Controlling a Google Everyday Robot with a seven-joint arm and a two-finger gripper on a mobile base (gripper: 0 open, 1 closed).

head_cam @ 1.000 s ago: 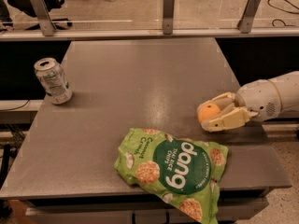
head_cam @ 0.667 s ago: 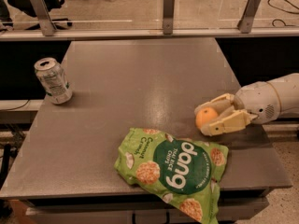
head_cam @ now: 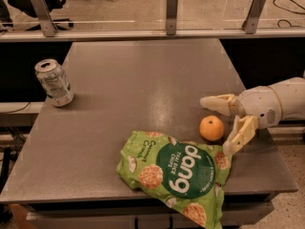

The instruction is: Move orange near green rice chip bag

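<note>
The orange (head_cam: pixel 211 128) sits on the grey table (head_cam: pixel 143 80), just above the upper right edge of the green rice chip bag (head_cam: pixel 178 173), about touching it. The bag lies flat at the table's front, its lower end hanging over the front edge. My gripper (head_cam: pixel 215 125) comes in from the right and is open, one finger (head_cam: pixel 217 102) behind the orange and the other finger (head_cam: pixel 238 136) to its right. The fingers stand apart from the orange and do not hold it.
A silver soda can (head_cam: pixel 54 82) stands at the table's left edge. A low glass barrier with metal posts (head_cam: pixel 172 11) runs along the far edge. The table's right edge lies under my arm (head_cam: pixel 281 104).
The gripper has opened and let go of the orange, which now rests on the table next to the bag, about where it was held.
</note>
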